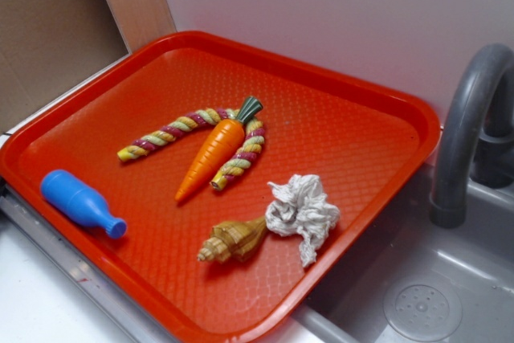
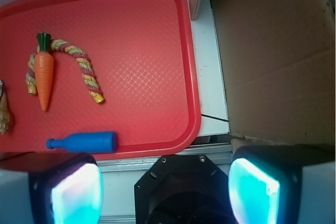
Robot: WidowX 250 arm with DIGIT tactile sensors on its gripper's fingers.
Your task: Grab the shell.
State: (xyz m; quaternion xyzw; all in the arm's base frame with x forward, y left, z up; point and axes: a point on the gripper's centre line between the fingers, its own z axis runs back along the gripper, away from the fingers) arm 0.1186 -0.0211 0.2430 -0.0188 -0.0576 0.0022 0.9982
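Looks like a toy kitchen: grey plastic sink (image 1: 418,295) with tap (image 1: 466,134) at three o'clock, cardboard backdrop (image 1: 48,30) at ten.

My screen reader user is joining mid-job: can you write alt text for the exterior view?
An orange tray beside a grey sink holds a tan spiral shell near its front edge, touching a white cloth wad. Behind them lie an orange carrot across a curved twisted rope, and a blue bottle at left.

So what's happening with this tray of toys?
A robot arm is about to pick up the shell, which lies on the red tray touching a white cloth wad. Nothing is held yet: its gripper is open and off the tray's edge near the blue bottle, away from the shell.
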